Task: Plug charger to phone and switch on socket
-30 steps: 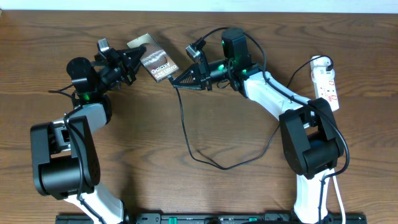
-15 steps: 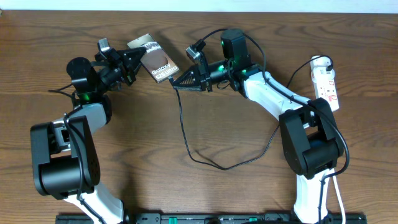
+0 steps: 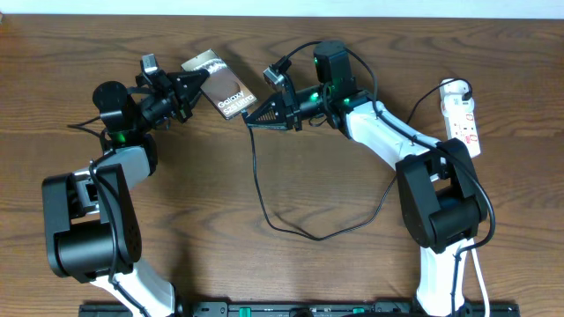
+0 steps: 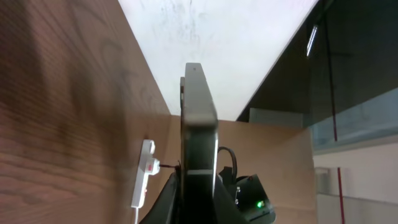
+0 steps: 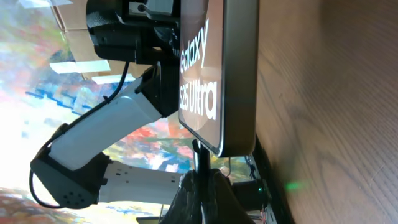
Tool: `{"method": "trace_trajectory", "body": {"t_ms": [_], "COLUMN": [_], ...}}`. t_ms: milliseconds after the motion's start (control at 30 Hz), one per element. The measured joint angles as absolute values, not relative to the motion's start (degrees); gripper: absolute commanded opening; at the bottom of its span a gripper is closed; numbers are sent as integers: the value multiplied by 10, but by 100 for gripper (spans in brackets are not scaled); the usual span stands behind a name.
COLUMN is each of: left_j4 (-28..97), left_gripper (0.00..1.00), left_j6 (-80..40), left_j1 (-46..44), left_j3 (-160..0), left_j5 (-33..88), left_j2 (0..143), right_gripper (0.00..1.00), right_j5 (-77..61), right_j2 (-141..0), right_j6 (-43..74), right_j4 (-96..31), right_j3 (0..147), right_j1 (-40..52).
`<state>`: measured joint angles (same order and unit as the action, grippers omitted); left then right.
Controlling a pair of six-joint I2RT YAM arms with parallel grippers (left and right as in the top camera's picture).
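Observation:
My left gripper [image 3: 194, 89] is shut on the phone [image 3: 220, 85] and holds it tilted off the table. The phone's white "Galaxy" label end points toward my right gripper [image 3: 249, 118]. In the left wrist view the phone [image 4: 199, 124] stands edge-on between the jaws of the left gripper [image 4: 199, 202]. My right gripper [image 5: 202, 190] is shut on the charger's black connector [image 5: 200, 163], whose tip meets the phone's end [image 5: 219, 81]. The charger cable [image 3: 261, 189] loops down over the table. The white socket [image 3: 463, 114] lies at the far right.
The charger cable's loop [image 3: 304, 234] lies on the wooden table between the arms and runs back toward the right arm. The socket also shows in the left wrist view [image 4: 144, 180]. The table's back edge is close behind both grippers.
The phone and the right gripper are about as close together as before; the phone's label end has shifted slightly right and down. Otherwise nothing moved.

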<state>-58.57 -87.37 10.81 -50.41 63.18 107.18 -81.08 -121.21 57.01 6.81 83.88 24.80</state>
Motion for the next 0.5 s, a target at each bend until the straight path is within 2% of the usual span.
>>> {"method": "trace_trajectory", "body": {"t_ms": [500], "left_j4": [-595], "left_gripper": [8], "left_j6": [-837], "left_j1": [124], "left_j3": [-504], "left_j5": [703], "left_j2": [1072], "right_gripper": [1], "right_j5": [-844], "right_j2": [-1212], "right_j6": [570], "right_j4": [67], "right_j3": [838], "right_j1": [234]}}
